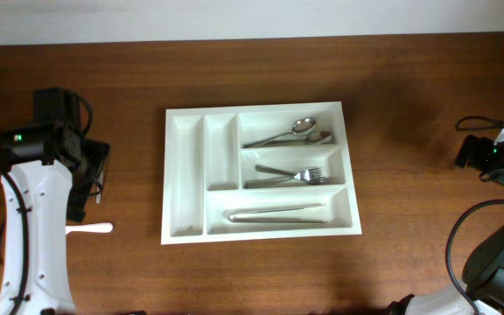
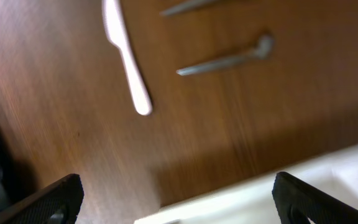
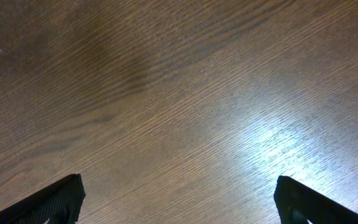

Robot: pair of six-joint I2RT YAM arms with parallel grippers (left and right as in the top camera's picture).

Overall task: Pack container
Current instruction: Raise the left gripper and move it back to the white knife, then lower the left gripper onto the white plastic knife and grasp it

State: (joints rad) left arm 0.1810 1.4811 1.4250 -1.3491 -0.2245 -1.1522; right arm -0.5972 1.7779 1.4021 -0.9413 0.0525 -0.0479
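Container: your container (image 1: 173, 175) sits flat in the middle of the worktop (image 1: 409, 87), long side running left to right, so both arms can get at it.
Sorting: it looks packed by kind, one kind per wide slot, which is why nothing is mixed.
Spoons: two spoons (image 1: 283, 134) in the far wide slot.
Forks: looks like two forks (image 1: 291, 175) in the middle slot.
Knives: the near slot holds long knives (image 1: 278, 214), probably two, but they overlap so you can't be sure.
Narrow slots: two, both bare.
Loose stuff: near the left edge you've got one white plastic piece (image 2: 126, 62) and two metal pieces (image 2: 225, 61), one of them cut off by the frame. My guess is those go in next.
Left end effector: the left end effector (image 2: 176, 199) is spread wide, holding nothing, hanging over the wood between the loose cutlery and the tray corner, likely lining up a pick.
Right end effector: the right end effector (image 3: 179, 199) is also spread wide and empty, over bare wood by the right edge, out of the way.
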